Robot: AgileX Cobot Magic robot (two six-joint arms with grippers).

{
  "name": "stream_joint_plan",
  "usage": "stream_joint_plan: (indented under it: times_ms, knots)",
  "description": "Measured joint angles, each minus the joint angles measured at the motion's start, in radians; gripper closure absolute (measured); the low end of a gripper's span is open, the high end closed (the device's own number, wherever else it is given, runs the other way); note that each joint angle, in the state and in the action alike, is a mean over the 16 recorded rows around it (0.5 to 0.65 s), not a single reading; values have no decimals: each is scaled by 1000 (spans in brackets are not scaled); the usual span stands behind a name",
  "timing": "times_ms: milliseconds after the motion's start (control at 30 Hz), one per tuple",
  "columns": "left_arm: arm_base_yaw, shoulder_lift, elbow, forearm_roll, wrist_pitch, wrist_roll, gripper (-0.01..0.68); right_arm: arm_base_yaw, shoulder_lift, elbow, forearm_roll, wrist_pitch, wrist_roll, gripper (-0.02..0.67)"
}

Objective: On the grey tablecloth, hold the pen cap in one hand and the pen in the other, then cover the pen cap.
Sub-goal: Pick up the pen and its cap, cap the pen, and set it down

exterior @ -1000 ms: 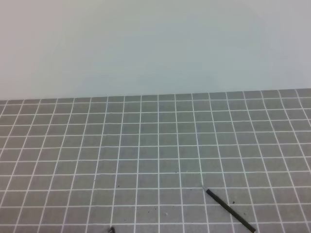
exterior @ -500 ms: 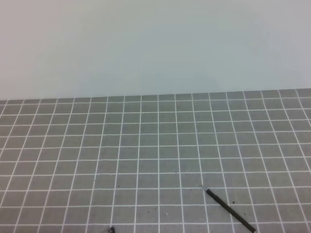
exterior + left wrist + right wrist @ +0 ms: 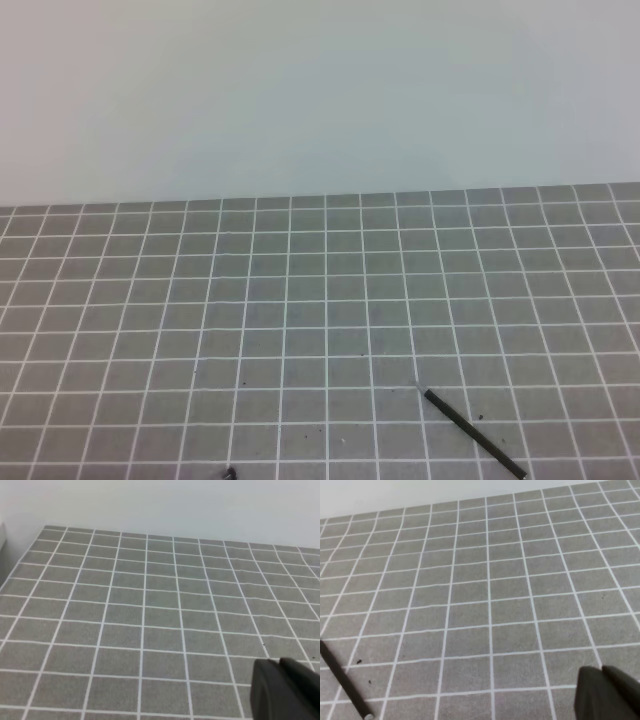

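Observation:
The grey tablecloth (image 3: 300,300) with its white grid fills the lower half of the high view. On it at the lower right lies the thin black pen (image 3: 470,430), slanted, its pale tip pointing up-left. A small black piece, the pen cap (image 3: 229,473), shows at the bottom edge, cut off by the frame. Neither arm shows in the high view. In the left wrist view my left gripper (image 3: 278,669) hangs over bare cloth, jaws together and empty. The right gripper (image 3: 601,672) is also shut and empty, with the pen (image 3: 342,679) far off to its left.
A plain pale wall (image 3: 320,90) rises behind the cloth's far edge. In the left wrist view the cloth's left edge (image 3: 20,560) meets a light surface. A few dark specks (image 3: 480,416) dot the cloth near the pen.

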Motion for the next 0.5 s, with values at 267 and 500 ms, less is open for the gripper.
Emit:
stream_joint_plan:
  times_ms: [267,500]
  knots:
    - [0,0,0,0,-1,0,676,0,0,0,0,0,0,641]
    - [0,0,0,-26,-48,0,676,0,0,1,7,-11,0,641]
